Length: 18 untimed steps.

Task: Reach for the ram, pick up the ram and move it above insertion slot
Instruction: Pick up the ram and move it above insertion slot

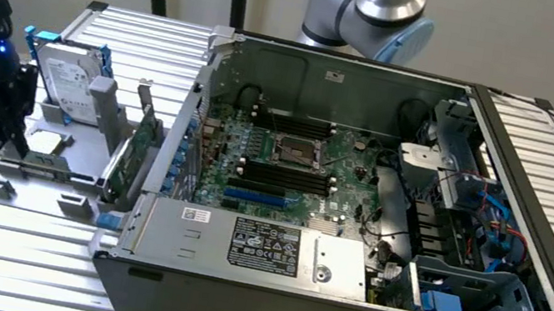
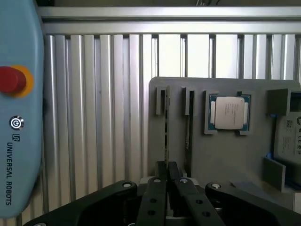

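Now hand (image 2: 167,165) is pinched narrow on the ram (image 2: 166,127) – stick hangs edge-on above its slot nr gray holder's (image 2: 225,155) edge, w/ a 2nd stick (image 2: 189,122) just beside. Ribbed tabletop (image 2: 94,117) runs open past that edge.

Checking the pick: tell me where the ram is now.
Wrist view: the ram is in the gripper, raised above the grey holder; that holder lies at the exterior view's left, beside the computer case.
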Available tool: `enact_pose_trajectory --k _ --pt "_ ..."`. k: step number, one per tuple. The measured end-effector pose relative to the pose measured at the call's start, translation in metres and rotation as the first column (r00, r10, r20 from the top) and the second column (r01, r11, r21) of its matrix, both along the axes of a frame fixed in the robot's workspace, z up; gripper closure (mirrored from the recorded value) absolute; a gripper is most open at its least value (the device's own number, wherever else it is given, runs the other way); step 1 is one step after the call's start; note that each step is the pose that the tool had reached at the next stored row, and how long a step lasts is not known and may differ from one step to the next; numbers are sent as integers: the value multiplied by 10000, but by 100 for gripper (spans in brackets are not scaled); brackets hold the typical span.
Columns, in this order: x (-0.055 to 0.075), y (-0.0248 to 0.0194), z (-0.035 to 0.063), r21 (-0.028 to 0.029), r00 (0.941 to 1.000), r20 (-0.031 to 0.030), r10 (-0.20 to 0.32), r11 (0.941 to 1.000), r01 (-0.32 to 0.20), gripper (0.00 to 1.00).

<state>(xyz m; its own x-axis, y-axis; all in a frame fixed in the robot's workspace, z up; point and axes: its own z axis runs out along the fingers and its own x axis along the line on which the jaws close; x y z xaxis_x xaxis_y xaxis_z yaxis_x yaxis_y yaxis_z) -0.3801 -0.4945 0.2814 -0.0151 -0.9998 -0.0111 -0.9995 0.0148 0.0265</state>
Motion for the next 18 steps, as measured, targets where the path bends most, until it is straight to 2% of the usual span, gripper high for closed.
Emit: enact_pose_trajectory --k 10,18 --pt "180 1 457 14 10000 -19 75 10000 -75 87" --pt "434 1 815 102 9999 -44 153 9998 -152 87"
